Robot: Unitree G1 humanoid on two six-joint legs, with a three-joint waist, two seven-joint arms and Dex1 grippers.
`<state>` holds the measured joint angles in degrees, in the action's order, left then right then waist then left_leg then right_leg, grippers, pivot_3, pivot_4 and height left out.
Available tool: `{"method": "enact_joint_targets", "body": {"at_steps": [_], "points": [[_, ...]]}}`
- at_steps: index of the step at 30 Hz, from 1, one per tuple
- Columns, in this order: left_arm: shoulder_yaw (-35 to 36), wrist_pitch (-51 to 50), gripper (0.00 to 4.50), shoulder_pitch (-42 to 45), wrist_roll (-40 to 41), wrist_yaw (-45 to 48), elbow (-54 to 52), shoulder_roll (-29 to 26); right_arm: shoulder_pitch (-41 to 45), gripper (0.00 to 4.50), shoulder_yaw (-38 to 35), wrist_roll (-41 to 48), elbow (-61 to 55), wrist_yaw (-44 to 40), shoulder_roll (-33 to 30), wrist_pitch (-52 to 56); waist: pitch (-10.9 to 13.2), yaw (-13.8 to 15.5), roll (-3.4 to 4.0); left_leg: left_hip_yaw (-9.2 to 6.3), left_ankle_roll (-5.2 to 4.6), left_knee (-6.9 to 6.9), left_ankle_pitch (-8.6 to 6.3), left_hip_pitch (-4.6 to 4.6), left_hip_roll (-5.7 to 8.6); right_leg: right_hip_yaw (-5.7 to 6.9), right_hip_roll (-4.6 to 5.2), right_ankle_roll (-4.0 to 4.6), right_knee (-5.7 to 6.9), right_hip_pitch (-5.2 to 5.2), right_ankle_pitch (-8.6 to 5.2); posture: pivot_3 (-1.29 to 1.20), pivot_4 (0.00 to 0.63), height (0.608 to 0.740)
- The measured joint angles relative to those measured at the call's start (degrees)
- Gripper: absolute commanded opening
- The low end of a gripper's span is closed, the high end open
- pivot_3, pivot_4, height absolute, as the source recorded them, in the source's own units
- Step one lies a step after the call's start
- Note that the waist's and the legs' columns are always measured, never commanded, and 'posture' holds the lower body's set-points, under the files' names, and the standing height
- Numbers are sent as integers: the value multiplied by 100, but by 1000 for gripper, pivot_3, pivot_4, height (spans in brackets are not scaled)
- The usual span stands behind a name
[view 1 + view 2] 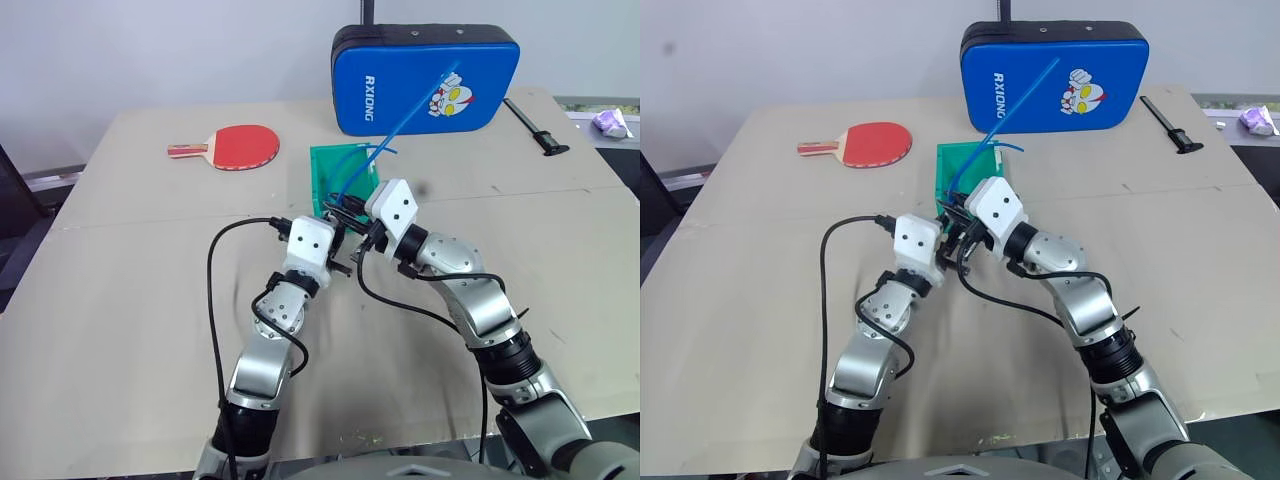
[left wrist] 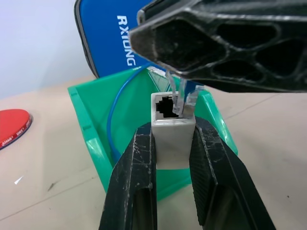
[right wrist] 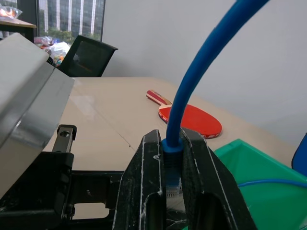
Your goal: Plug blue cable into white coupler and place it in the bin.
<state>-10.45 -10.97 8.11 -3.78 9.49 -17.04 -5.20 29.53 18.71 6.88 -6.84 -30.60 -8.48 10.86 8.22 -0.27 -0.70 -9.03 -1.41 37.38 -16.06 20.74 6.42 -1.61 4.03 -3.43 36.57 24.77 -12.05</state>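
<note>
My left gripper (image 2: 172, 128) is shut on the white coupler (image 2: 171, 143), whose dark socket faces up. My right gripper (image 3: 171, 146) is shut on the plug end of the blue cable (image 3: 201, 62). The clear plug (image 2: 183, 98) touches the socket's mouth at its right side; how far it is in I cannot tell. In the head views both grippers meet above the table, just in front of the green bin (image 1: 327, 170). The blue cable (image 1: 410, 110) rises from there up and to the right, in front of the blue case.
A loop of blue cable (image 2: 113, 112) lies inside the bin. A big blue padded case (image 1: 425, 80) stands behind the bin. A red paddle (image 1: 240, 145) lies to the back left, and a black tool (image 1: 535, 125) to the back right.
</note>
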Motion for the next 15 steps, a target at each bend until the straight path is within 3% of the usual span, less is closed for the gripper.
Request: {"method": "enact_joint_targets", "body": {"at_steps": [15], "points": [[-88,-95,332,-50,-72,89,54,-96,67,0,185,-526,156,-42,-82,190,0,-32,0,0,0,0,0,0,0,0,0,0,0,0,0,0,150,740]]}}
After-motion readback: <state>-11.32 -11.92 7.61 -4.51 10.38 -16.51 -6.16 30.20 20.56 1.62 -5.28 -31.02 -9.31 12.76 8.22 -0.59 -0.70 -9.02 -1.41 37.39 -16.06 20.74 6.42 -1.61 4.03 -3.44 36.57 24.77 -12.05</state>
